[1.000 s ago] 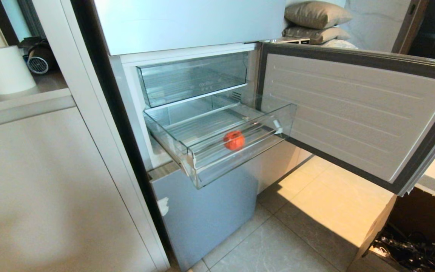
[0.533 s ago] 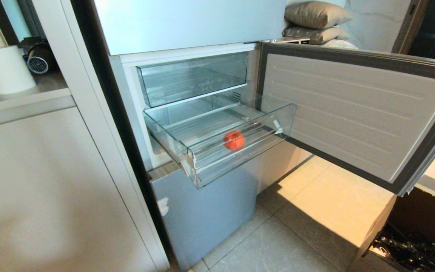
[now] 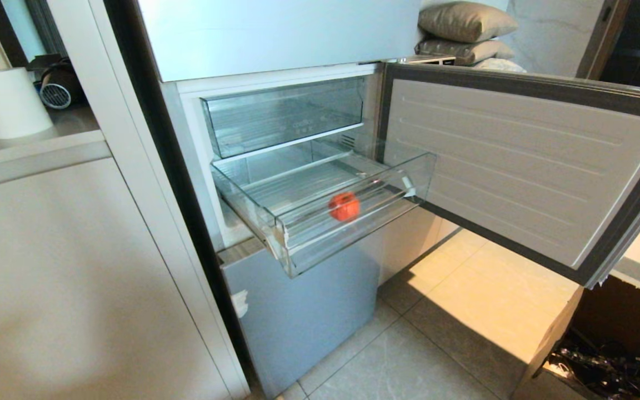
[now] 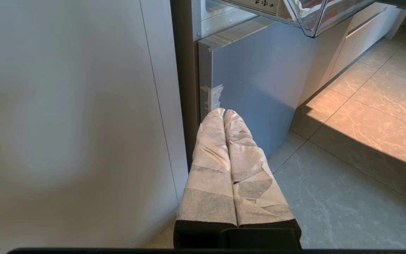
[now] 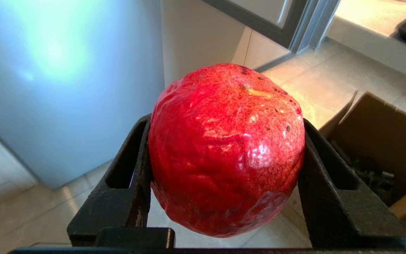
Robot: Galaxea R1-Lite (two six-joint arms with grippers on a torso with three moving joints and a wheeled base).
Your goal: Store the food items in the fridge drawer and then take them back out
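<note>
R gripper [image 5: 226, 155] clamped on a red apple [image 5: 226, 148]: black fingers [image 5: 129, 183] pressed to both sides, fruit fills the gap, jaws wide but not free. Skin glossy, a bit wrinkled. Held low, above floor tiles [image 5: 12, 218], w/ the pale blue fridge [image 5: 65, 70] panel on one side and a cardboard box [image 5: 375, 141] on the other; open floor between them. Apple hides most of what lies straight ahead of the jaws.

L gripper [image 4: 223, 116] closed, taped fingers [image 4: 210, 169] pressed together, nothing between. Tips sit near the lower fridge panel's edge, by white tape scraps [image 4: 213, 97]; beige cabinet [image 4: 65, 123] wall close alongside, clear floor on the other side.

Head view: neither arm in frame. Fridge drawer [image 3: 353, 222] pulled well out, front lip overhanging the lower panel. A second red fruit [image 3: 344, 206] sits on its ribbed floor near the front wall, too small to make out more. Upper clear bin [image 3: 281, 114] pushed in. Door [image 3: 520, 161] swung wide to the R, its lower corner over the box, narrowing room on that side. Box cut off at frame edge; contents dark, hard to tell.
</note>
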